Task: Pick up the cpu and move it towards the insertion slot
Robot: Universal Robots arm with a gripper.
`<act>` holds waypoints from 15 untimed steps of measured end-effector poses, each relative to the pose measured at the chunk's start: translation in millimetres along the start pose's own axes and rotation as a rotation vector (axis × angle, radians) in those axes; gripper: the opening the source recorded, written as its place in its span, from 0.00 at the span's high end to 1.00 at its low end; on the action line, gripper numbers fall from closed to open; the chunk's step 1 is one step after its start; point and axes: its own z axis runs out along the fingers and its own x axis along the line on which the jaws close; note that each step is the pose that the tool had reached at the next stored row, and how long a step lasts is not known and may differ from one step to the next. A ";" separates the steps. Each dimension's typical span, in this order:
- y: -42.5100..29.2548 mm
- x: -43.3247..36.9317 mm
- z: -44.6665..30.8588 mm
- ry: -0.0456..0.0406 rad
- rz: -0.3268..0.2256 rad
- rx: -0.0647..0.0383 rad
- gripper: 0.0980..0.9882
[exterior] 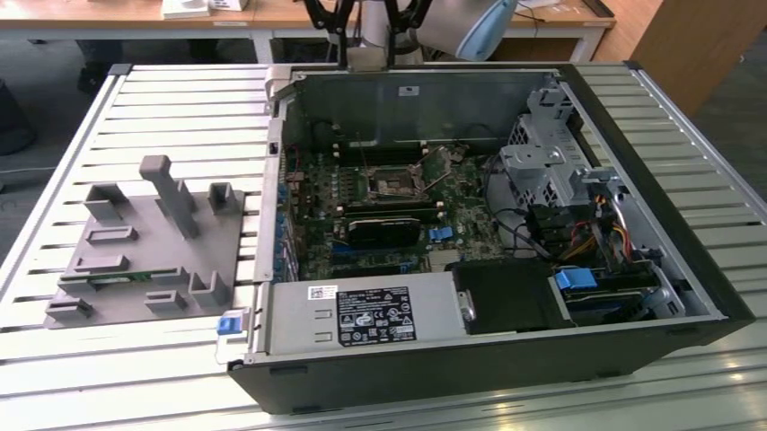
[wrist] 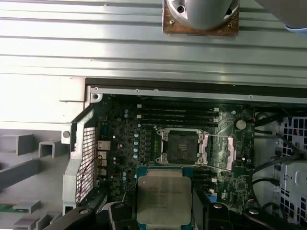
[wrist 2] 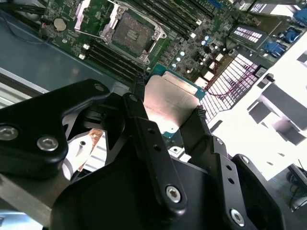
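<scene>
- The slatted metal table [exterior: 180, 99] carries everything; an open computer case [exterior: 671, 269] lies on its side on it
- A grey plastic fixture [exterior: 144, 260] rests on the table just beside the case, toward the table's edge at the exterior view's left; a thin green circuit strip [exterior: 120, 278] lies in one of its recesses
- Inside the case the green motherboard [exterior: 359, 184] covers the floor, and a power supply with a label [exterior: 365, 316] sits along the near wall of the case
- A long black card [exterior: 383, 229] stands on the motherboard between the power supply and the socket
- The insertion slot [wrist: 182, 146] is on the motherboard, a silver frame around a dark square centre; its frame is open and nothing lies in it
- The gripper [wrist 2: 170, 120] hangs above the open case, and its two black fingers [wrist 2: 144, 139] are clamped on opposite edges of the cpu [wrist 2: 170, 103]
- The cpu is lifted in the air between the fingers, with its silver metal top visible in both wrist views; in the first wrist view the cpu [wrist: 160, 196] appears near the insertion slot but apart from it, not over the dark centre
</scene>
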 end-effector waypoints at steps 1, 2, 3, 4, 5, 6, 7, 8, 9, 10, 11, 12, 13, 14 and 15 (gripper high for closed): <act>0.5 -0.4 0.0 0.0000 -0.001 0.000 0.50; 1.0 -0.7 0.1 0.0000 -0.003 0.000 0.50; 1.5 -0.9 0.1 0.0002 -0.004 0.000 0.50; 1.9 -1.1 0.1 0.0002 -0.006 0.000 0.50; 2.3 -1.1 0.2 0.0001 -0.006 0.000 0.50; 2.9 -1.2 0.2 0.0001 -0.007 0.000 0.50; 3.8 -1.4 0.2 0.0002 -0.007 0.000 0.50; 4.4 -1.7 0.3 0.0002 -0.007 0.000 0.50; 5.2 -2.7 0.3 0.0001 -0.007 0.000 0.50; 6.0 -4.5 0.4 0.0002 -0.007 0.000 0.50; 6.4 -6.5 0.4 0.0002 -0.007 0.000 0.50; 6.7 -8.6 0.4 0.0002 -0.007 0.000 0.50; 7.0 -10.9 0.5 0.0002 -0.007 0.000 0.50; 7.1 -13.1 0.6 0.0002 -0.007 0.000 0.50; 7.2 -15.3 0.7 0.0002 -0.007 0.000 0.50</act>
